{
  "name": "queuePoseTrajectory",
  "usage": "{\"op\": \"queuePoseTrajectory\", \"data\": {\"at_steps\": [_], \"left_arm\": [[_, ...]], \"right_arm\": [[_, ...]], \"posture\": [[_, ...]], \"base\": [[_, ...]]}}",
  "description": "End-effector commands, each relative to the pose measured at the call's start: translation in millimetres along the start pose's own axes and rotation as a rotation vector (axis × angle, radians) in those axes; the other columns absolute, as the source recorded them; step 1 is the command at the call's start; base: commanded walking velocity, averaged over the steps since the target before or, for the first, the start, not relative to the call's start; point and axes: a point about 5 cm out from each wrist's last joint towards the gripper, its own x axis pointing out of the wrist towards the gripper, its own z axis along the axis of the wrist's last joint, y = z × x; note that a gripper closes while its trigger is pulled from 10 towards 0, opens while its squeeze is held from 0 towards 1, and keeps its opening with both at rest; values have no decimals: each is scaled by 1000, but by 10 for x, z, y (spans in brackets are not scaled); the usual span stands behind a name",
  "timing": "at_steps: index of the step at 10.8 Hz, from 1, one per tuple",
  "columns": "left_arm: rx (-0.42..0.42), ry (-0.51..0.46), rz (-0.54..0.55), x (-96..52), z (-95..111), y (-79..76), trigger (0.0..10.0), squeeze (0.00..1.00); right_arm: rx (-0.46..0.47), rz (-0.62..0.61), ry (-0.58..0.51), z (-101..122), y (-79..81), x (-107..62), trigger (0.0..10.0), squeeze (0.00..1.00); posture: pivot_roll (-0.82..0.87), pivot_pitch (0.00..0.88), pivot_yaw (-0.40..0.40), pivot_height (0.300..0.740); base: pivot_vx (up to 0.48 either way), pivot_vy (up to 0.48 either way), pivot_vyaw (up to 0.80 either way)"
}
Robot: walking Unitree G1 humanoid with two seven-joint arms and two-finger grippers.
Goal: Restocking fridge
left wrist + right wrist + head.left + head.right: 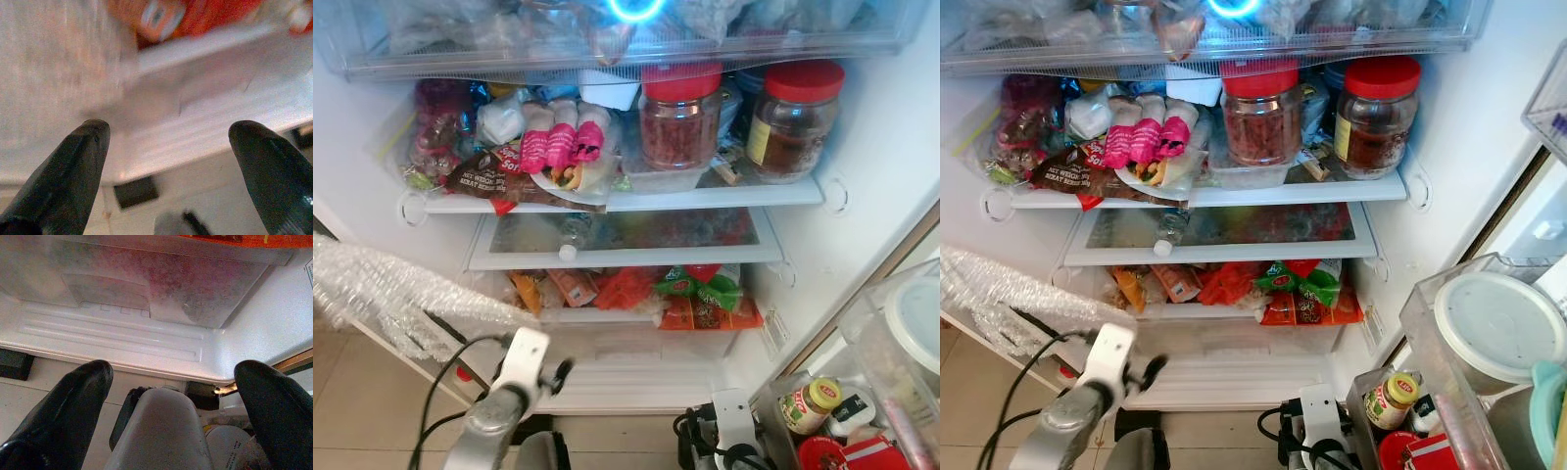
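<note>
below the open fridge (862, 225), low in the head views: left gripper (166, 142) with jaws spread wide and nothing between them, right gripper (171, 377) likewise parted and empty, aimed at the white floor of the fridge under the frosted crisper drawer (195, 289).

up on the top shelf (705, 199), well above both pairs of jaws: two red-lidded jars (680, 116), a food packet with pink-wrapped rolls (563, 145) printed on it, dark snack packets (494, 174). one shelf down, a small clear bottle (570, 238) lying on its side, cap toward the front edge, long axis running front to back. lower still, orange and green packets (695, 294) heaped over the drawer.

off to the robot's left, just beside the left arm (509, 392), a sheet of bubble wrap (391, 294) on a ledge. off to the right, in the door rack (1420, 323), a yellow-capped sauce jar (1393, 399) upright, close beside the right wrist, plus a round white-lidded tub (1498, 323).

nothing held, so no stock item clearly in play yet; judged nearest candidate the sauce jar, to the right of and near the right jaws, hence right arm better placed. free space for stocking seemingly on the middle shelf, up and forward from both.
</note>
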Motion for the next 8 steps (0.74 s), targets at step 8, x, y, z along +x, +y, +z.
{"op": "queuePoseTrajectory", "data": {"at_steps": [8], "left_arm": [[-112, 134, 241, -27, -472, 417, 10000, 0]], "right_arm": [[12, 0, 127, -304, 25, -118, 10000, 0]], "posture": [[-122, 82, 41, 610]], "base": [[0, 0, 0]]}}
